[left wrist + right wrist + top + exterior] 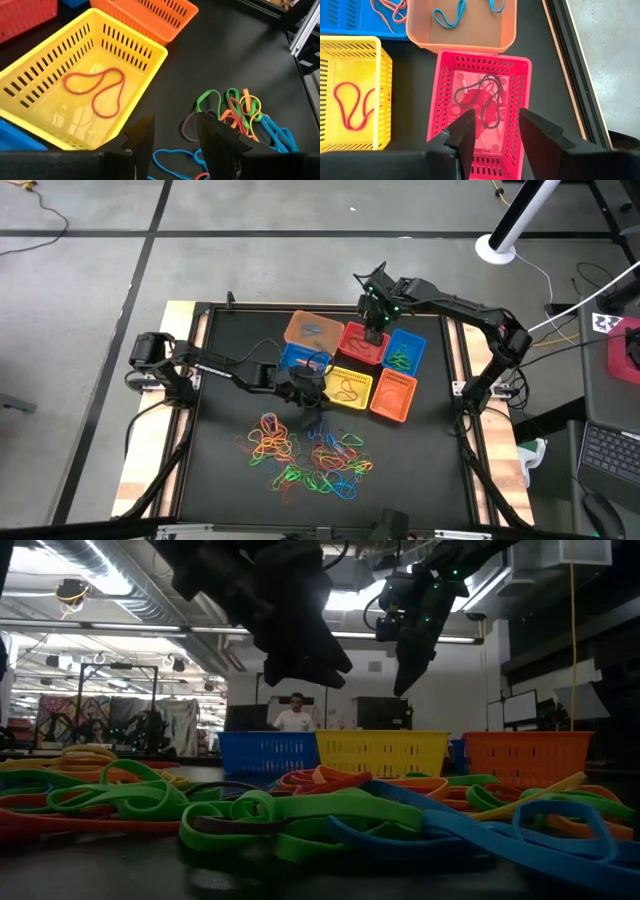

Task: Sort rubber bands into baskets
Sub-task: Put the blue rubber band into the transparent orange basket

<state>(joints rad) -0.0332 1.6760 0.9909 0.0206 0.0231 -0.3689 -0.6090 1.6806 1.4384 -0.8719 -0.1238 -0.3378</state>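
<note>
Six baskets stand in a cluster: tan-orange, red, blue, a second blue, yellow and orange. A pile of coloured rubber bands lies on the black mat nearer the front edge. My left gripper is open and empty, above the mat between the yellow basket and the pile. My right gripper is open and empty above the red basket, which holds dark and red bands.
The yellow basket holds a red band. The tan-orange basket holds blue bands, and the blue one beside it holds orange bands. The table's raised frame runs right of the baskets. A person stands far behind the table.
</note>
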